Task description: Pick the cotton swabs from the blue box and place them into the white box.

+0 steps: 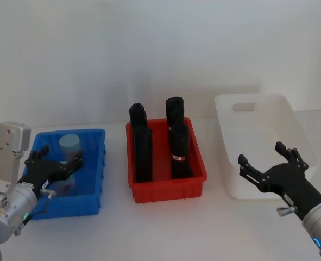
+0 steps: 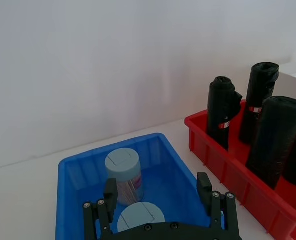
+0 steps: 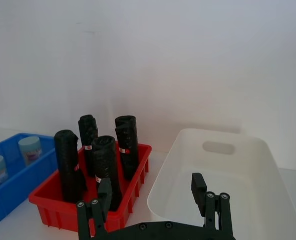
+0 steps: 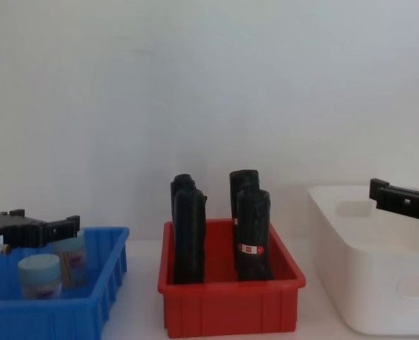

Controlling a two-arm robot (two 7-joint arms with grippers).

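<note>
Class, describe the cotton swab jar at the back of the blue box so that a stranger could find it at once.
Find the blue box, the leftmost of three bins on the table. Two blue-lidded jars stand in it. The wanted jar is the one nearer the back wall, whereas its twin sits under the open left gripper.

Left gripper (image 1: 56, 162): eight o'clock in head view, fingers spread apart.
Right gripper (image 1: 262, 154): four o'clock, fingers spread wide.
</note>
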